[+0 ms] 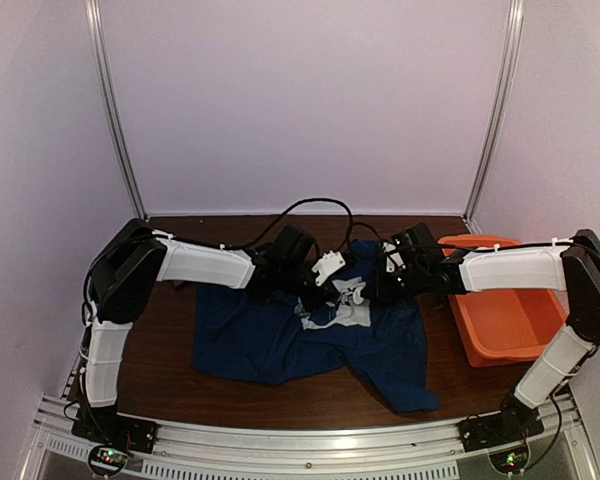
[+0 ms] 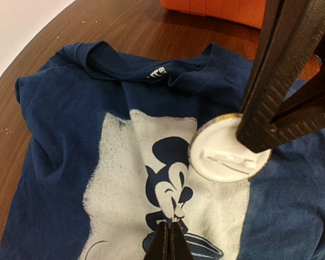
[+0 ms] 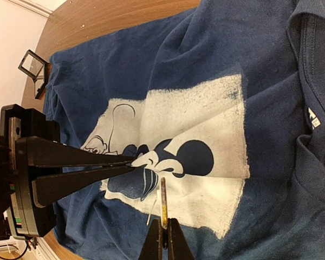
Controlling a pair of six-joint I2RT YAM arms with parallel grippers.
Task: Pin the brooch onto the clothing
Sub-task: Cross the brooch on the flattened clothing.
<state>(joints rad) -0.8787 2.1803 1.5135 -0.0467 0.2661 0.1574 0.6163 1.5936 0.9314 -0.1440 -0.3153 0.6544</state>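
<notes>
Step in hand: presenting the brooch to the garment, pin not yet through the cloth. My right gripper is clamped on the brooch, holding it by its rim just above the T-shirt, over the right-hand edge of the white chest print as my left wrist camera sees it. My left gripper is closed on what appears to be a small pinch of the printed fabric at the mouse figure; a crease runs up from the fingertips, so I judge it to be holding a raised fold. The brooch is a thin rigid disc, seen from its pale, smooth back, with a slender metal pin lying across it and a faint brassy rim; edge-on it is very flat. The shirt is soft navy knit, rumpled and lying flat on the dark wood-grain table; the print is matte and cracked at its borders. An orange plastic tub stands to the right and a small black hinged box lies open beyond the shirt. Next move, in my judgement: angle the pin point into the held fold while the left grip keeps the cloth taut. Risk: the limp knit may slide off the point.
</notes>
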